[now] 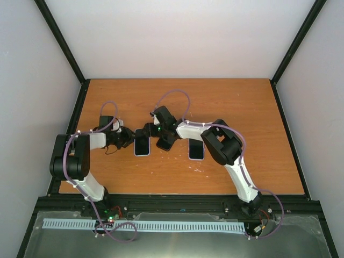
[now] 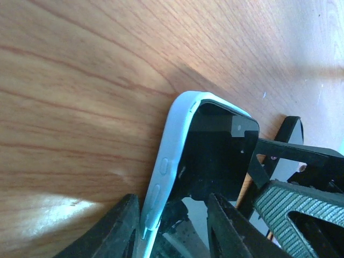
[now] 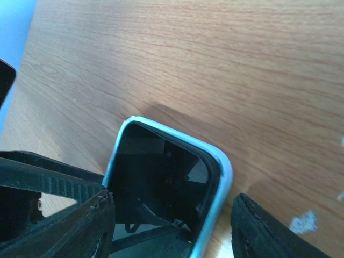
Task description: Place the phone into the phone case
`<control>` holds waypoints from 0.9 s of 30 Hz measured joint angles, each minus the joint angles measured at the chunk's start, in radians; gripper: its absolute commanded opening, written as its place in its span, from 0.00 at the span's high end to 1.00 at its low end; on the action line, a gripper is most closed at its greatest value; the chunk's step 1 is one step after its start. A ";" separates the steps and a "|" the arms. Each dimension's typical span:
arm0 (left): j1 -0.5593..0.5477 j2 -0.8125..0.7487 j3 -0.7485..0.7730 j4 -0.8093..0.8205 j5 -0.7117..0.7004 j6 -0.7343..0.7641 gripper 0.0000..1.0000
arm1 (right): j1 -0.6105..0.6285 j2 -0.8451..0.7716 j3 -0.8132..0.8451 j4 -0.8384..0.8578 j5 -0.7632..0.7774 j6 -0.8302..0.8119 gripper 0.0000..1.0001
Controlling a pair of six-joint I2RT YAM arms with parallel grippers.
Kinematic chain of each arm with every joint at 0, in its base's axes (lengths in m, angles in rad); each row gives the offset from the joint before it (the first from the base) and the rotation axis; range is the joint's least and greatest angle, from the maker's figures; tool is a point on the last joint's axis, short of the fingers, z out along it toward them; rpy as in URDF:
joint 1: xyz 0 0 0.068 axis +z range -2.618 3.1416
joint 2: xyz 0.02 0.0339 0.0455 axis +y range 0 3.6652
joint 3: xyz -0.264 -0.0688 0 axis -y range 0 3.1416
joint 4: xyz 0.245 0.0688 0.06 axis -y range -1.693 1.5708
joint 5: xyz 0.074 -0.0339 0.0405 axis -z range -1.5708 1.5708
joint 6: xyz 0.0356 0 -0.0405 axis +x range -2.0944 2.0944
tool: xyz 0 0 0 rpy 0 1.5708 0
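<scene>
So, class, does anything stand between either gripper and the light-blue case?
Nothing visible does. The left gripper straddles the light-blue case at its side wall; the right gripper brackets the case's end.

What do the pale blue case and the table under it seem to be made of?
The case looks like soft matte plastic or silicone: pale blue, rounded rim, moulded side buttons, no sharp glints. The table looks like wood or wood-print laminate, smooth with a soft sheen: brown grain lines run across it.
</scene>
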 measured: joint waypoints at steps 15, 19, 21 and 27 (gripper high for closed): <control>0.013 0.027 -0.021 0.071 0.054 0.012 0.60 | -0.051 0.047 0.004 0.134 -0.206 0.129 0.40; 0.014 0.027 -0.020 0.079 0.063 0.016 0.58 | -0.058 0.047 -0.028 0.205 -0.242 0.177 0.40; 0.014 0.027 -0.020 0.079 0.063 0.017 0.58 | -0.060 0.047 -0.046 0.257 -0.261 0.207 0.40; 0.014 0.025 -0.021 0.079 0.058 0.022 0.57 | -0.060 0.047 -0.096 0.410 -0.316 0.287 0.40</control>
